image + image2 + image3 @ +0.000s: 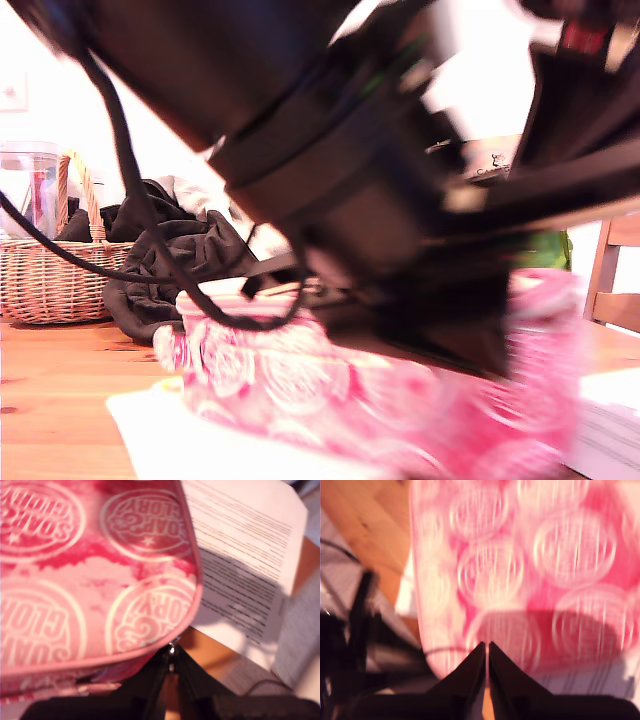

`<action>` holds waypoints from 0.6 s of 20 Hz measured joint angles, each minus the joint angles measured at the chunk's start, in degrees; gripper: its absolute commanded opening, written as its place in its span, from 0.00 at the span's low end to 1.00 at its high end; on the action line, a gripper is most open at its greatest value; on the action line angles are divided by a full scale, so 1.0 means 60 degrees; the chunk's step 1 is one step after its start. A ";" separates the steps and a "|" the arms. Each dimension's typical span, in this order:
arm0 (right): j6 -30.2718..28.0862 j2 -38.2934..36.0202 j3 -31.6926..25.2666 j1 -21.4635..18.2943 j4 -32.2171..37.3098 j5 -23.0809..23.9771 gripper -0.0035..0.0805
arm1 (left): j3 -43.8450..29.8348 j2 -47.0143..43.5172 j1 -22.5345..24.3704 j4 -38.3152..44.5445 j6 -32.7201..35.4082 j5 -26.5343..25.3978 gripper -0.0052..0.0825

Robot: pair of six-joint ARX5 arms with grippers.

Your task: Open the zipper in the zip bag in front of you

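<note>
The zip bag, a soft pink case with white round logo prints, lies on the wooden table. Blurred black arms lean over it and hide its top in the exterior view. In the first wrist view my first gripper is at the rounded corner of the zip bag, shut on a small silver zipper pull. The toothed line of the zipper is not clear. My second gripper is shut, with its tips against the edge of the zip bag. It pinches no fabric.
A wicker basket and a heap of black clothing stand behind the bag at the exterior view's left. Printed paper lies under and beside the bag. A paper stack and a wooden chair are at the exterior view's right.
</note>
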 measured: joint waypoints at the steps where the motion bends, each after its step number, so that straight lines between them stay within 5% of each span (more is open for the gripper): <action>1: 0.0033 0.0219 0.0000 0.0004 0.0186 0.0117 0.03 | 0.0000 0.0000 0.0251 0.0007 0.0076 0.0153 0.04; 6: 0.0911 0.1118 0.0000 0.0189 0.1647 0.0397 0.03 | 0.0000 0.0000 0.0499 0.0204 0.0211 0.0648 0.04; 12: 0.0754 0.2605 0.0076 0.0448 0.2007 0.0510 0.03 | 0.0000 0.0000 0.0601 0.0102 0.0219 0.1111 0.04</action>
